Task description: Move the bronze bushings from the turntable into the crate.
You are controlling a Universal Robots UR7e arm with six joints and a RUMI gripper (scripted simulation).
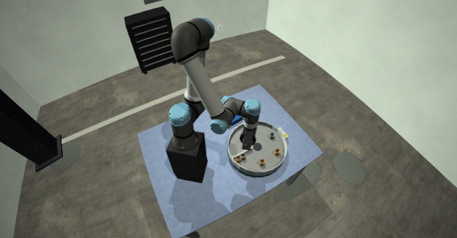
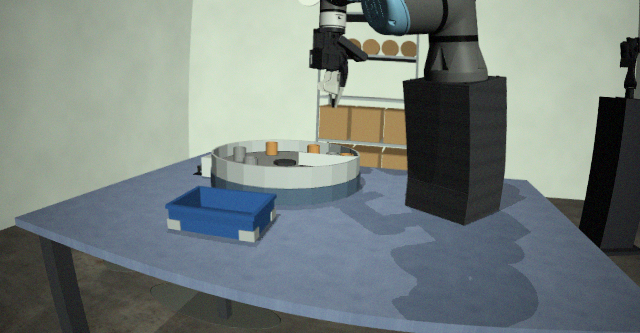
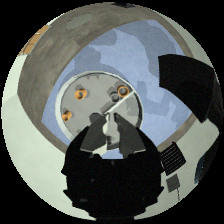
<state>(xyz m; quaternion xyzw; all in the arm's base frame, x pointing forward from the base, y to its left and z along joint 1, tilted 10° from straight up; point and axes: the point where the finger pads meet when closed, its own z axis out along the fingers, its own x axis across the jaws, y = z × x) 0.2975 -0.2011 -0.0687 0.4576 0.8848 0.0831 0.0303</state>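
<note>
The round turntable [image 1: 253,166] [image 2: 285,177] carries three bronze bushings: one [image 1: 238,158] [image 3: 123,90] by the white bar, one [image 1: 262,162] [image 3: 80,93] near the rim, one [image 1: 277,151] [image 3: 66,115] farther round. A steel bushing [image 1: 243,158] [image 3: 115,96] stands close beside the first bronze one. Another steel bushing [image 1: 272,134] stands across the turntable; the exterior view shows two grey ones near each other there, one [image 2: 239,153] taller in view. My gripper [image 2: 334,103] [image 3: 108,116] is shut and empty, pointing down high above the turntable. The blue crate [image 2: 210,221] is mostly hidden by the arm in the top view; its floor is hidden.
The white bar [image 1: 243,153] [image 3: 123,101] crosses part of the turntable inside its raised rim. A small white box with a yellow mark [image 1: 283,134] sits against the outside of the rim. The black arm pedestal [image 1: 187,163] [image 2: 452,148] stands on the blue table beside the turntable.
</note>
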